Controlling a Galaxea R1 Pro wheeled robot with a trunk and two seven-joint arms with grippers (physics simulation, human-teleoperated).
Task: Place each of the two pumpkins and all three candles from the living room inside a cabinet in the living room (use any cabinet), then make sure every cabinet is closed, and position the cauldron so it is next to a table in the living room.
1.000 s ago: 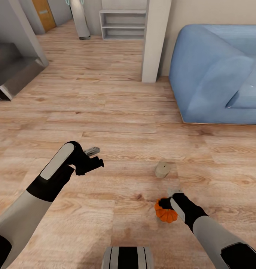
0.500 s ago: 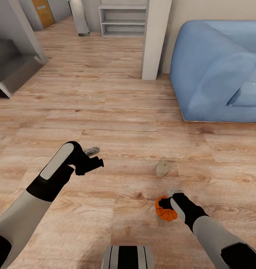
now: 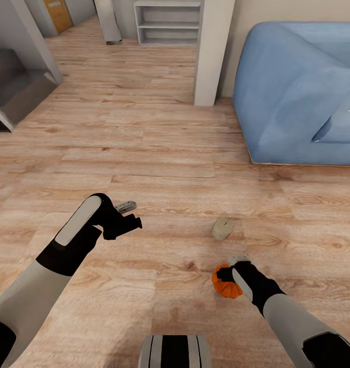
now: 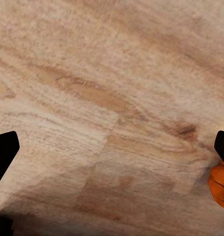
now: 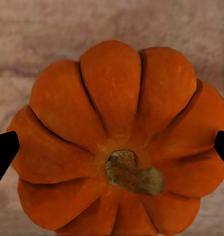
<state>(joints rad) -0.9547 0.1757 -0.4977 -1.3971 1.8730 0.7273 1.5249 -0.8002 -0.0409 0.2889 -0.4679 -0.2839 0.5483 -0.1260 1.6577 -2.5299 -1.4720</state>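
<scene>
Down on the pale wood-plank floor [image 3: 159, 168], the right hand [image 3: 231, 278] sits over a squat, ribbed bright orange pumpkin [image 3: 225, 287], its black fingers [image 5: 4, 152] to either side of the fruit's widest ribs and touching them at the edges of the right wrist view; the brownish stem bends over toward the right of that view. Just beyond the pumpkin, apart from it, a stubby beige-tan candle [image 3: 222, 228] lies tipped on the planks. The left hand [image 3: 128, 217] hovers well off to the robot's left with its fingers spread wide and nothing between them, bare floor beneath it. A blue upholstered sofa [image 3: 298, 87] stands farther off on the right, beside a white square pillar [image 3: 212, 51].
</scene>
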